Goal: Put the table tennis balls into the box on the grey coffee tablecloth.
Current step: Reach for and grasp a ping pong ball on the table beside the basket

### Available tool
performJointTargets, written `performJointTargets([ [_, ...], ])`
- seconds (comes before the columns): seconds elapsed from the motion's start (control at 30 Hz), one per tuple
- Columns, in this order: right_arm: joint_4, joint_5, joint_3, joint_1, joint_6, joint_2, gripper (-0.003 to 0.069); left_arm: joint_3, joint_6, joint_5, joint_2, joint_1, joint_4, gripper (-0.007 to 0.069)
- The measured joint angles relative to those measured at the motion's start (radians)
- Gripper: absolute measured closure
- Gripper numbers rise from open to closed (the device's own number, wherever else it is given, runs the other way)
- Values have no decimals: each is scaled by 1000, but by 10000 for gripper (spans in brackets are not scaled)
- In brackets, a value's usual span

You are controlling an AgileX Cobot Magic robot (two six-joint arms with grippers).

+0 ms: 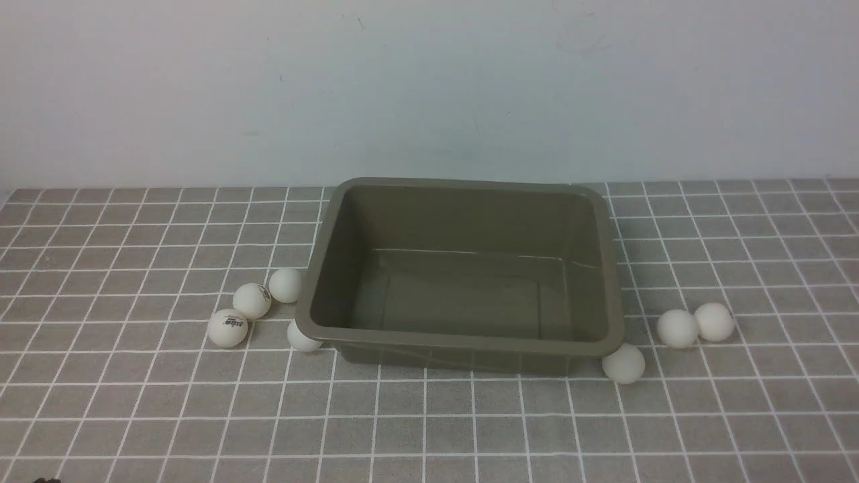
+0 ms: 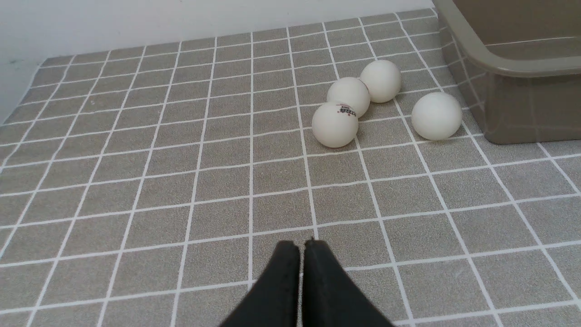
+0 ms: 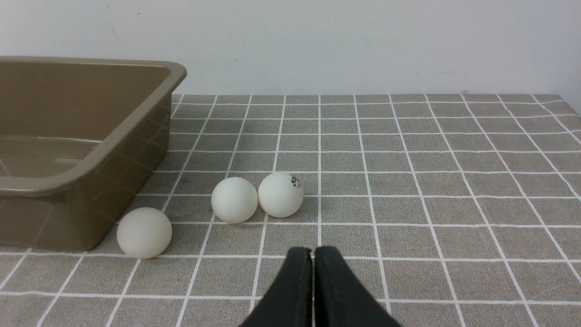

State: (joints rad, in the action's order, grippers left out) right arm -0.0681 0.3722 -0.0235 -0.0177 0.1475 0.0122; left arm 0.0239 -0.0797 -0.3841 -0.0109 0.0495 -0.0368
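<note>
The olive-grey box (image 1: 463, 345) stands empty mid-cloth on the grey coffee tablecloth (image 1: 134, 402). Several white table tennis balls lie left of it: one with a logo (image 1: 227, 328), one behind it (image 1: 251, 300), one further back (image 1: 286, 285), one against the box's front left corner (image 1: 302, 339). Three lie on its right (image 1: 623, 363), (image 1: 677, 329), (image 1: 714, 321). My left gripper (image 2: 302, 245) is shut and empty, well short of the left balls (image 2: 335, 125). My right gripper (image 3: 313, 252) is shut and empty, well short of the right balls (image 3: 234, 200).
A pale wall (image 1: 429, 87) rises behind the cloth's far edge. The box's corner shows in the left wrist view (image 2: 513, 68) and its side in the right wrist view (image 3: 91, 172). Neither arm shows in the front view.
</note>
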Motion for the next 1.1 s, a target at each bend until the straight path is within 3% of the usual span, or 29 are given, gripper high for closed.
performJointTargets([
  [0.83,0,0,0,0,-15,0,666,2,-5,21,0,0,37,629],
  [0.97,0,0,0,0,-15,0,666,4,80,132,0,0,-36,629],
  [1.1,-1,0,0,0,-15,0,666,4,186,291,0,0,-186,629],
])
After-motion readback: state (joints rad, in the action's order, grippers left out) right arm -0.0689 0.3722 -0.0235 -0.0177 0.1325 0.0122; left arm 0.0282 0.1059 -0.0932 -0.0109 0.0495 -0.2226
